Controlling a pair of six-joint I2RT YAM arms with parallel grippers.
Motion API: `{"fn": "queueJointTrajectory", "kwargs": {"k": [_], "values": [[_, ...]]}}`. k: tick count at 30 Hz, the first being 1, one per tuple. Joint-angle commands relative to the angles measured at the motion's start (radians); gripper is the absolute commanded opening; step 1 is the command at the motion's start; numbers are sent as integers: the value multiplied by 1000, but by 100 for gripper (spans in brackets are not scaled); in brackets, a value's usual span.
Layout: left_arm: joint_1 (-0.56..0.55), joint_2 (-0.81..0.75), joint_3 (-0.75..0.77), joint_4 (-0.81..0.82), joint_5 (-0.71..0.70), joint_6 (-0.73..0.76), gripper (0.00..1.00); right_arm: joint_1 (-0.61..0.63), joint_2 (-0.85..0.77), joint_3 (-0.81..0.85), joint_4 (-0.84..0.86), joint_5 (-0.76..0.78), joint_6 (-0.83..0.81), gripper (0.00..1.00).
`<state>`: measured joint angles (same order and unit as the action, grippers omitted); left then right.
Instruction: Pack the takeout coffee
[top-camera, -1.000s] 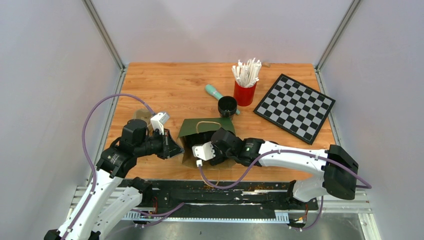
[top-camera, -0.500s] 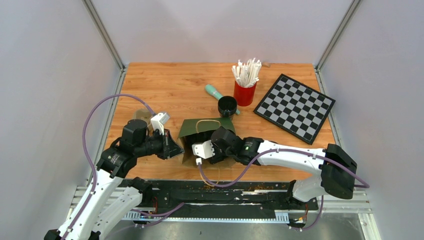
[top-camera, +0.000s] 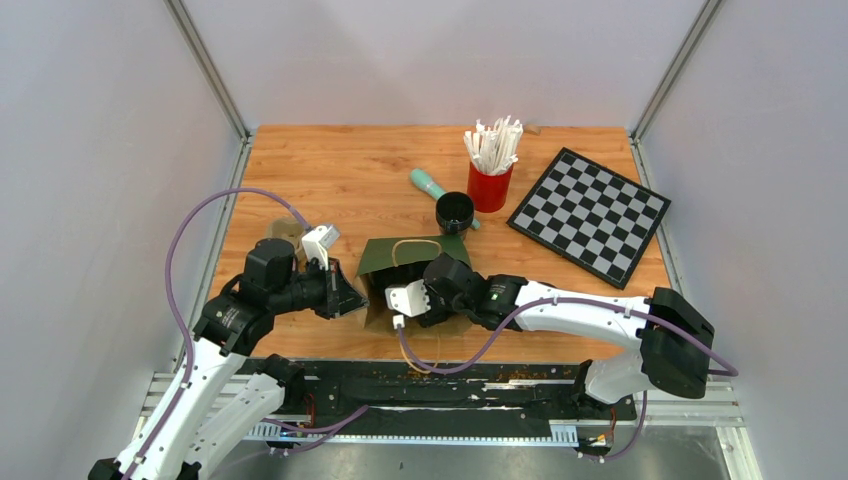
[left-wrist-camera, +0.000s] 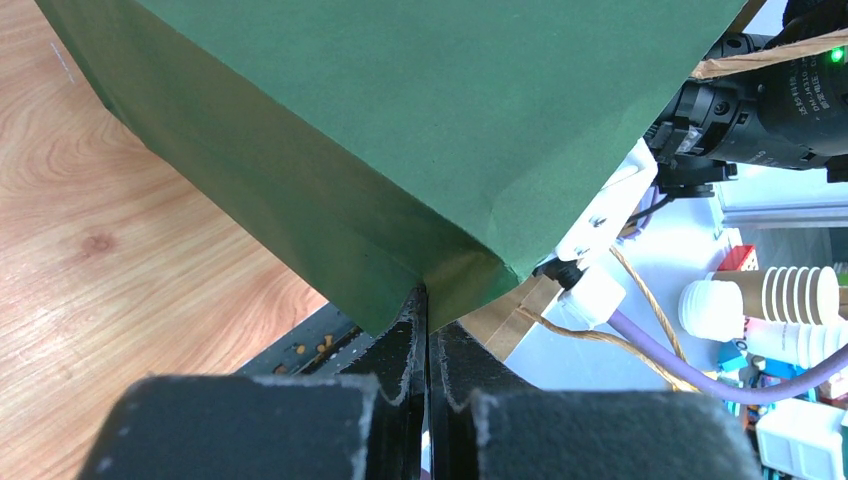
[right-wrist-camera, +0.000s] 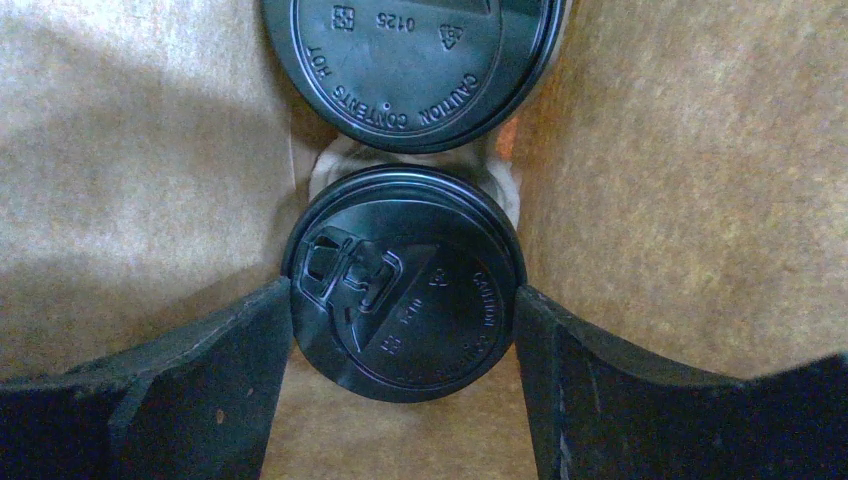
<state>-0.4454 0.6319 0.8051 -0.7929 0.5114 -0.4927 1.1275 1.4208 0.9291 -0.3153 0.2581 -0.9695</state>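
Observation:
A green paper bag (top-camera: 412, 254) lies on its side on the wooden table, its mouth toward the arms. My left gripper (left-wrist-camera: 428, 300) is shut on the bag's lower edge (left-wrist-camera: 470, 275) and holds it. My right gripper (right-wrist-camera: 402, 292) reaches inside the brown-lined bag. Its fingers (right-wrist-camera: 235, 345) press both sides of a coffee cup with a black lid (right-wrist-camera: 420, 330). A second black-lidded cup (right-wrist-camera: 415, 60) sits just beyond it, deeper in the bag. In the top view only the right wrist (top-camera: 445, 288) shows at the bag's mouth.
A red cup of white sticks (top-camera: 490, 172), a black round cup (top-camera: 455, 211) and a teal handle (top-camera: 427, 182) stand behind the bag. A chessboard (top-camera: 590, 215) lies at the right. A brown cup (top-camera: 284, 231) sits by the left wrist.
The right arm has crept very slightly toward the bag. Both grippers and the bag look the same.

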Motion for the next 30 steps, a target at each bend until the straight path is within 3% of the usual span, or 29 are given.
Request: {"fn": "queueJointTrajectory", "kwargs": {"k": [1, 30], "values": [[-3, 3, -2, 32, 17, -10, 0, -14, 10, -28, 0, -16, 31, 72], [-3, 15, 14, 35, 17, -12, 0, -7, -46, 74, -120, -45, 59, 88]]}}
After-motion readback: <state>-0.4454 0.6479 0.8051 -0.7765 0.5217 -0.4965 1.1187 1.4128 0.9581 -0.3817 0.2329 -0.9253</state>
